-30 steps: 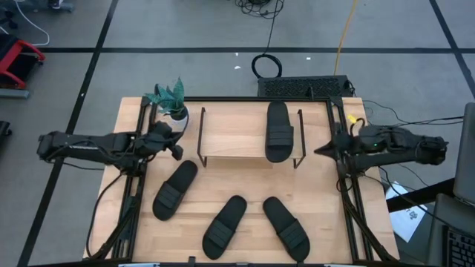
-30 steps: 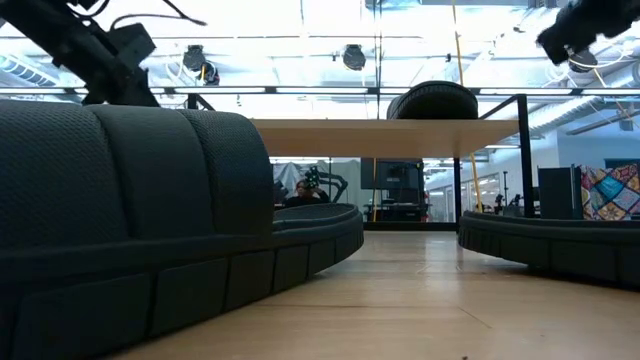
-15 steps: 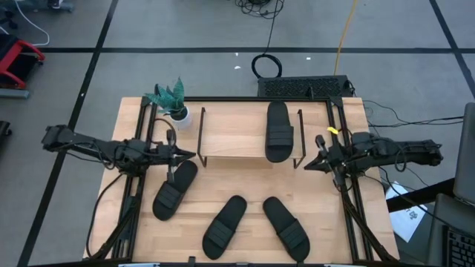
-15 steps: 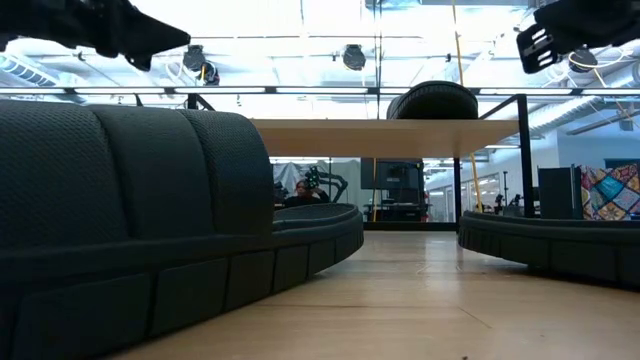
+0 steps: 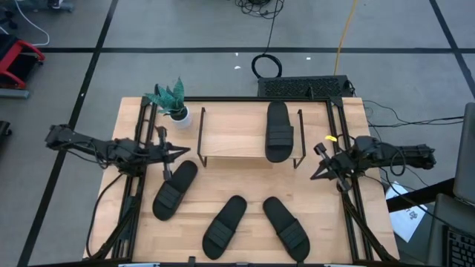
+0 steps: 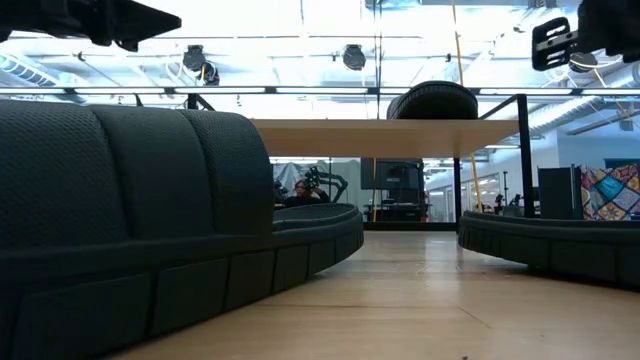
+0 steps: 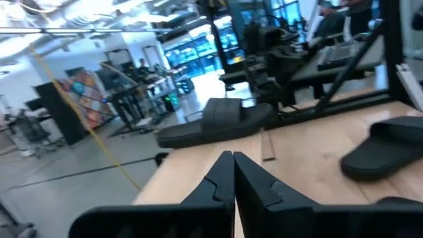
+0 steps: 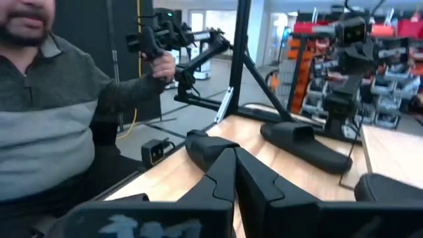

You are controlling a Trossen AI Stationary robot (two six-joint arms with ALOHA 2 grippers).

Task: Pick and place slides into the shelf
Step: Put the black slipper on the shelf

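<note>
Counting one slide (image 5: 279, 132) on the shelf (image 5: 230, 141), three (image 5: 175, 189) left on the worktop (image 5: 334, 215); I noted both claws pressed together, empty

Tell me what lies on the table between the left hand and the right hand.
In the high view, the shelf spans the stretch between the left hand and the right hand. One black slide rests on the shelf's right half.

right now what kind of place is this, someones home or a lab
Most likely a robotics lab or workshop, not a home. A grey floor marked with black tape lines surrounds the table, other robot arms on stands fill the room behind, and a person holds a control handle.
</note>
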